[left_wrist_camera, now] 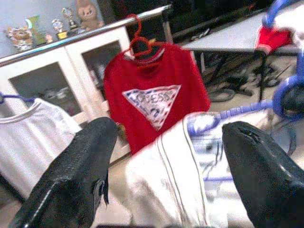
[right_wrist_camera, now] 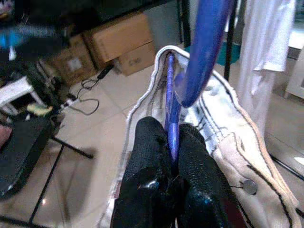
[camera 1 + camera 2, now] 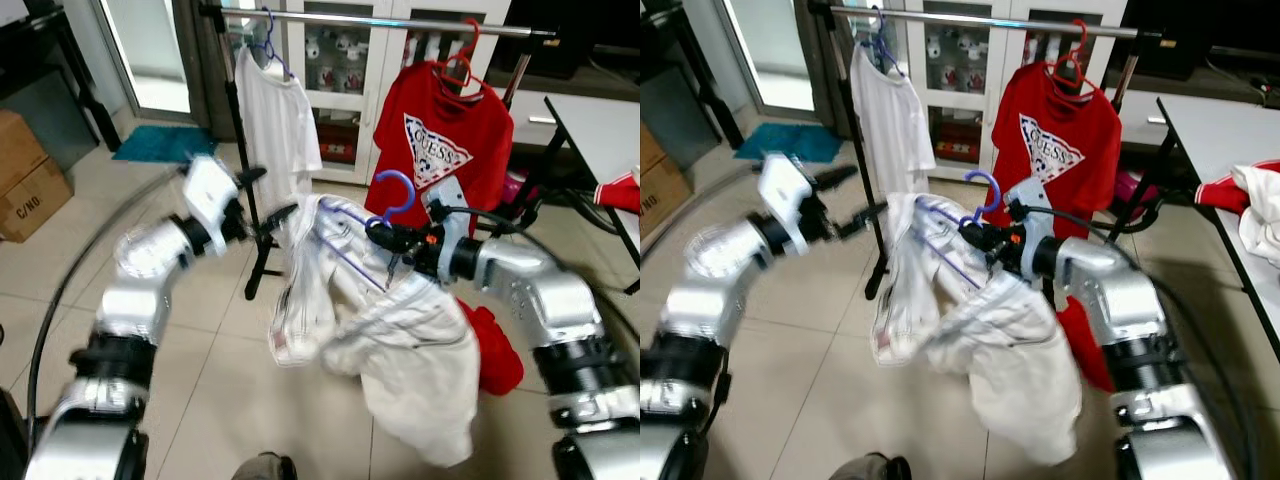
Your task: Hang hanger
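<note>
One gripper, the right gripper, pinches the blue hanger with its white trousers; the left gripper waits open, and next the hook must go up onto the rail.

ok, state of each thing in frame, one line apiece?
Right tool: shut on the blue plastic hanger.
Left tool: open, holding nothing, raised beside the garment.
Blue plastic hanger: off the rail, hook up.
White trousers: draped on that hanger, sagging.
Red printed T-shirt: hung on rail.
White T-shirt: hung on rail.

Blue hanger carrying a white garment, hook upward.
</note>
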`<state>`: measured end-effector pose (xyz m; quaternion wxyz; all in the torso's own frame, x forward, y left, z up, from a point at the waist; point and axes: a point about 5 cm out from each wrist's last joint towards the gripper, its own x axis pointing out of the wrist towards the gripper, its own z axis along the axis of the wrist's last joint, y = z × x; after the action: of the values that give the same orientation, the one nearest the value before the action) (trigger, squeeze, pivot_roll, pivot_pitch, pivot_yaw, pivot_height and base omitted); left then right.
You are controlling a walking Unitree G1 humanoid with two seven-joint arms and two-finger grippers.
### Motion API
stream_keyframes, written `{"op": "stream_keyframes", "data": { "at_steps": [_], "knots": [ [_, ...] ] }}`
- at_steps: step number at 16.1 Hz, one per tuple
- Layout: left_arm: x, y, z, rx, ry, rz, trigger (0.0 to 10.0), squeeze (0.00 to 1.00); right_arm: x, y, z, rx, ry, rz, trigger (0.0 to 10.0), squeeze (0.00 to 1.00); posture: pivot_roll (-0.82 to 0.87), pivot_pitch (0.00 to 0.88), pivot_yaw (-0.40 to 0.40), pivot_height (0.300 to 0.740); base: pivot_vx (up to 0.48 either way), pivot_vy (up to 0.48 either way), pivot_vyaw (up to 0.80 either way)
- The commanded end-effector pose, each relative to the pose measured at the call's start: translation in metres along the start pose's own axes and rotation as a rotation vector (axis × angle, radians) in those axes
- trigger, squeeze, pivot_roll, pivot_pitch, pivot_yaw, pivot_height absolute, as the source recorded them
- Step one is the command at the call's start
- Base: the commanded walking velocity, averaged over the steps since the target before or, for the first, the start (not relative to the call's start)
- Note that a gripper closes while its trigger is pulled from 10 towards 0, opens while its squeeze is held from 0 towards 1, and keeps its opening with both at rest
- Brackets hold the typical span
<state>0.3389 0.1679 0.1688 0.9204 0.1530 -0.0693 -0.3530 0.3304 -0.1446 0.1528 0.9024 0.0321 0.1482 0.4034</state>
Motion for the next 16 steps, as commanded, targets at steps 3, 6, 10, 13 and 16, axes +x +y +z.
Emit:
{"op": "stream_keyframes", "data": {
  "at_steps": [3, 6, 10, 13, 16],
  "knots": [
    [0.008, -0.005, -0.005, 0.129, -0.002, 0.103, 10.0, 0.00, -0.005, 0.015, 0.024, 0.001, -0.129, 0.019, 0.0, 0.00, -0.13, 0.000, 0.032, 0.740, 0.000, 0.000, 0.00],
    [0.021, -0.011, -0.014, 0.165, 0.048, 0.132, 10.0, 0.00, -0.005, 0.025, 0.027, 0.026, -0.150, 0.045, 0.0, 0.00, -0.15, 0.000, 0.034, 0.740, 0.000, 0.000, 0.00],
    [0.042, -0.025, -0.017, 0.112, 0.029, 0.058, 4.6, 0.00, -0.006, 0.036, 0.035, 0.039, -0.179, 0.063, 0.0, 0.00, -0.17, 0.000, 0.046, 0.740, 0.000, 0.000, 0.00],
    [0.047, -0.029, -0.018, 0.127, 0.039, 0.052, 0.0, 0.00, -0.007, 0.038, 0.036, 0.042, -0.183, 0.065, 0.0, 0.00, -0.17, 0.000, 0.056, 0.740, 0.000, 0.000, 0.00],
    [0.048, -0.023, -0.020, 0.177, 0.059, 0.133, 0.0, 0.00, -0.006, 0.040, 0.036, 0.055, -0.185, 0.068, 0.0, 0.00, -0.17, 0.000, 0.059, 0.740, 0.000, 0.000, 0.00]
  ]
}}
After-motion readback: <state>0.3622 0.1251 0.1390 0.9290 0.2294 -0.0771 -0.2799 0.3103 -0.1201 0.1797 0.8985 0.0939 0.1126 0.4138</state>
